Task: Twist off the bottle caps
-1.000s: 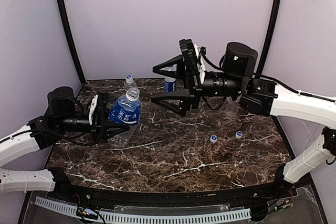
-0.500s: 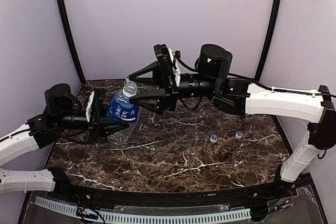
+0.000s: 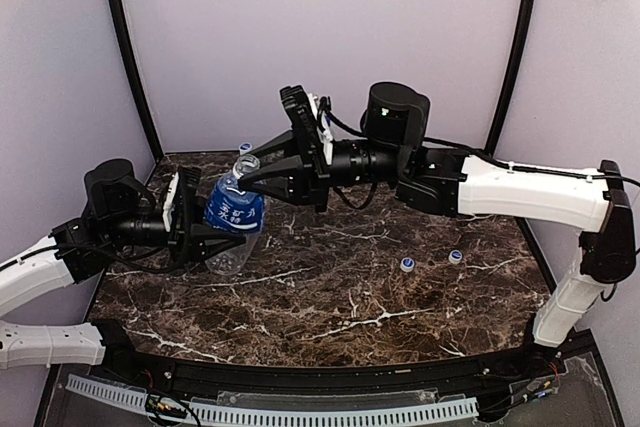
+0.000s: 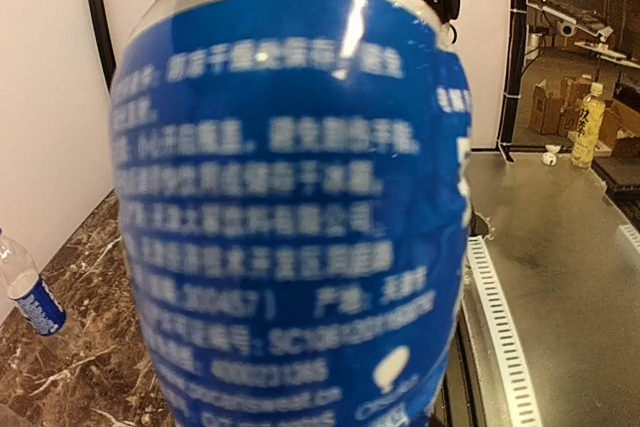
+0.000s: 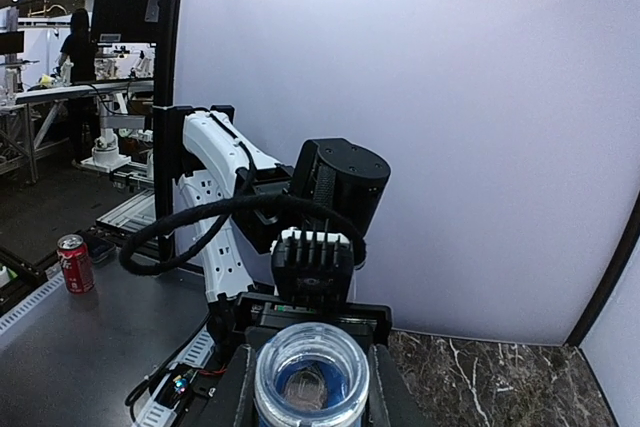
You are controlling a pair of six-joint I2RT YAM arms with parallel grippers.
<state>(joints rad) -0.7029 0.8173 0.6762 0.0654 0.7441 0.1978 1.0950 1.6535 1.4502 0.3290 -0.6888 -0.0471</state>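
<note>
1. Far left: mind the dark left post (image 3: 130, 57) standing just outside the marble table (image 3: 330, 297); little room to swing that way.
2. Left of centre: holding the blue-labelled bottle (image 3: 237, 212) clear of the marble with the left gripper (image 3: 218, 234), clamped tight on its body, neck tilted up toward the middle.
3. Just right of that: pinching the top of the same bottle with the right gripper (image 3: 247, 177), closed down at the neck. No cap sits there, only a pale glassy ring in the right wrist view. Already bare.
4. Behind that neck: note the back bottle (image 3: 244, 150) near the wall, seemingly capped in pale blue, so likely left to do. Note also a small labelled bottle (image 4: 30, 292) on the marble in the left wrist view, its top too small to read.
5. Centre: plenty of bare marble under the outstretched right arm (image 3: 520, 187) for setting things down.
6. Right of centre: count a loose bottle cap (image 3: 407, 265) and a second cap (image 3: 455, 257), near each other, well apart from every bottle. Judging by these, at least two unscrewed.
7. Far right: keep off the right post (image 3: 515, 47). Along the near edge, stay behind the perforated strip (image 3: 320, 412).
</note>
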